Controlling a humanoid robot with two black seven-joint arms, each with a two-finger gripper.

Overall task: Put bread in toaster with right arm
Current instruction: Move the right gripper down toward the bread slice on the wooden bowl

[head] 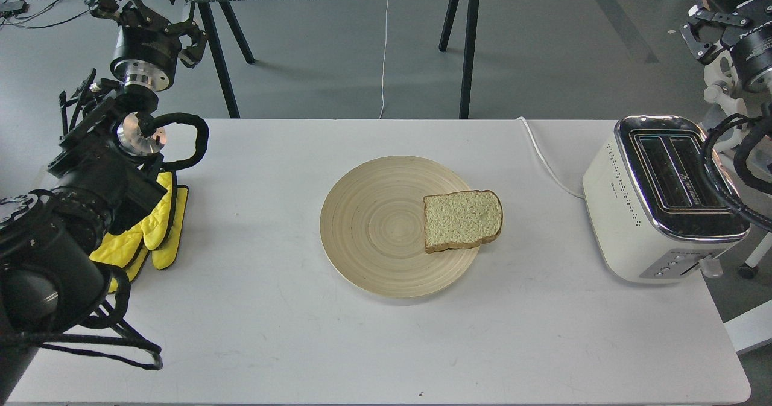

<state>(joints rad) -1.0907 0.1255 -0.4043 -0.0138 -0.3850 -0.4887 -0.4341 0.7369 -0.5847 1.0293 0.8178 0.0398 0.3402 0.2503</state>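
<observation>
Right, one slice of bread (462, 219) is lying flat on the right edge of one round wooden plate (380, 225), its crust hanging just over the rim towards the toaster. One toaster (657, 201) is standing at the right end of the white desk (362, 345), well apart from the plate, its two slots showing dark and open on top, and one white cord (546, 158) is trailing off behind it. The right arm's hand (702, 35) is hanging up beyond the toaster at the frame's edge; I cannot tell how its fingers are set. The left hand (190, 41) is hovering high off the desk's far left corner, fingers spread apart and holding nothing. One pair of yellow oven mitts (154, 228) is sitting under the left arm.
</observation>
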